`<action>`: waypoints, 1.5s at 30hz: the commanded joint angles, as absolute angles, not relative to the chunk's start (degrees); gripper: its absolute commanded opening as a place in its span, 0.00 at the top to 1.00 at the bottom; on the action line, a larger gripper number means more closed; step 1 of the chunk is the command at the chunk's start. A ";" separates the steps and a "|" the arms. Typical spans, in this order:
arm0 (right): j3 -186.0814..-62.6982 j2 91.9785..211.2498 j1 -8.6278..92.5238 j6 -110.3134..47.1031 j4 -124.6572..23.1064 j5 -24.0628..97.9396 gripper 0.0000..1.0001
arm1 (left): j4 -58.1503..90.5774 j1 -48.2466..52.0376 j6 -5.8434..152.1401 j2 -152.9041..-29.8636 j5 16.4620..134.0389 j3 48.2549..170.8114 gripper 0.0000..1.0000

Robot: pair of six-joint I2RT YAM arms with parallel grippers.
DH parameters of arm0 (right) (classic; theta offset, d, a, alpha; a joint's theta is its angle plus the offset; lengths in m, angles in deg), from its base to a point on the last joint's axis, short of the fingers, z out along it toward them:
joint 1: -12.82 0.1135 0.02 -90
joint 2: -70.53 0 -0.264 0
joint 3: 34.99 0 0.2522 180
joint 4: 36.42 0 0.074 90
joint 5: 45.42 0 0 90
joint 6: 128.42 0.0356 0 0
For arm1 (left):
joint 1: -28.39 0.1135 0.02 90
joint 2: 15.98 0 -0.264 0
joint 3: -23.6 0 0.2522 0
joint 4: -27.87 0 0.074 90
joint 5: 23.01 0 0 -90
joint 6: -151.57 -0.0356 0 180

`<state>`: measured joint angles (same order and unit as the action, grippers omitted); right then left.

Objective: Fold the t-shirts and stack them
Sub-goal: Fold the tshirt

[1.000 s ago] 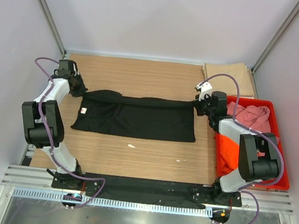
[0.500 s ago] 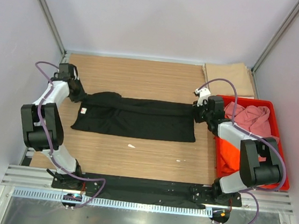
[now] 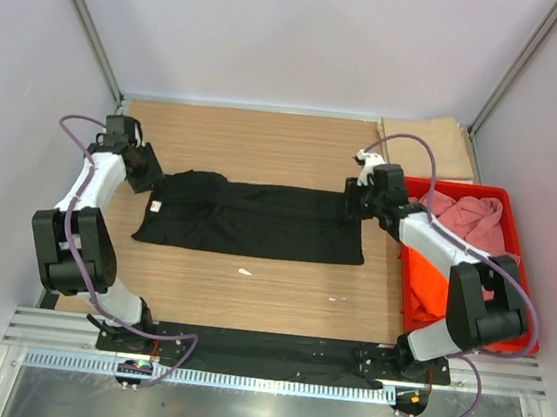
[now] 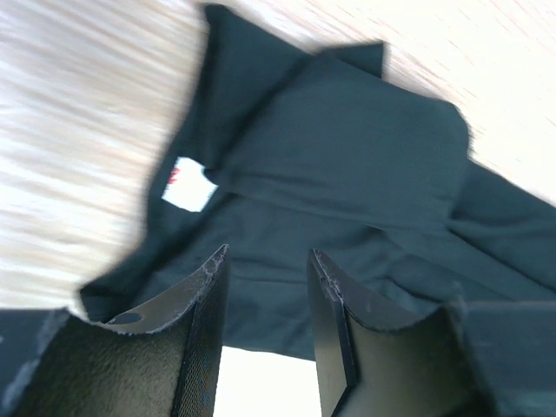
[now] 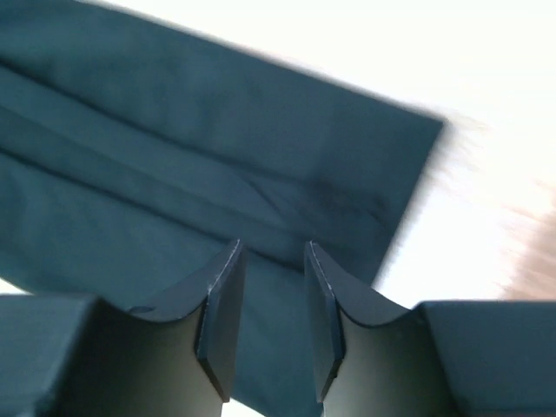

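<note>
A black t-shirt [image 3: 257, 221] lies flat on the wooden table, folded lengthwise into a long band, with its white neck label [image 3: 155, 207] at the left end. My left gripper [image 3: 151, 176] is open over the shirt's far left corner, and the left wrist view shows cloth [image 4: 347, 148] and label [image 4: 187, 187] beyond my gripper [image 4: 268, 269]. My right gripper [image 3: 350, 199] is open over the far right corner, with cloth [image 5: 174, 130] showing beyond my gripper [image 5: 271, 261] in the right wrist view. A folded tan shirt [image 3: 427, 145] lies at the back right. A pink shirt [image 3: 464, 215] and an orange shirt [image 3: 426, 286] sit in the crate.
The red plastic crate [image 3: 482, 188] stands along the table's right edge, beside my right arm. Two small white scraps [image 3: 244, 271] lie on the wood in front of the black shirt. Grey walls close the table in on three sides.
The shirt's far edge, stretched taut between both grippers a second ago, now lies folded forward on the shirt. Both grippers have let go, and the right gripper has shifted left.
</note>
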<state>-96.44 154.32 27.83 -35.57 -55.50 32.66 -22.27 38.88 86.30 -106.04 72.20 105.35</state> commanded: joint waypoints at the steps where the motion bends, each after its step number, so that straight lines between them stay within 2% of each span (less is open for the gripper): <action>1: -103.93 159.02 35.20 -26.74 -53.42 38.57 0.61 | -19.73 36.57 88.90 -107.63 78.24 107.23 0.58; 8: -128.78 177.74 43.21 -19.08 -64.07 37.10 0.60 | -21.85 36.39 88.64 -115.28 73.93 114.00 0.52; 12: -135.67 184.51 47.62 -18.65 -63.19 39.75 0.57 | -17.45 36.48 85.93 -119.06 81.20 116.55 0.50; 15: -139.18 188.91 49.46 -17.50 -59.24 35.53 0.57 | -18.67 36.48 84.51 -123.01 79.31 120.05 0.50; 23: -156.14 201.04 52.54 -11.80 -60.64 40.63 0.53 | -17.27 36.48 82.84 -128.30 79.73 122.44 0.50; 28: -161.85 207.18 53.25 -7.75 -58.27 41.76 0.51 | -16.74 36.48 82.93 -131.11 82.46 124.46 0.51; 35: -167.57 213.96 53.60 -4.85 -55.81 38.25 0.52 | -18.49 36.48 83.10 -132.34 80.61 125.52 0.54; 45: -170.66 217.93 55.09 -3.70 -54.05 35.18 0.52 | -19.73 36.57 83.54 -132.70 78.85 125.52 0.55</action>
<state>-168.48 217.12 53.97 -4.44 -55.74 36.72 -19.21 36.30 83.66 -132.40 79.44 123.51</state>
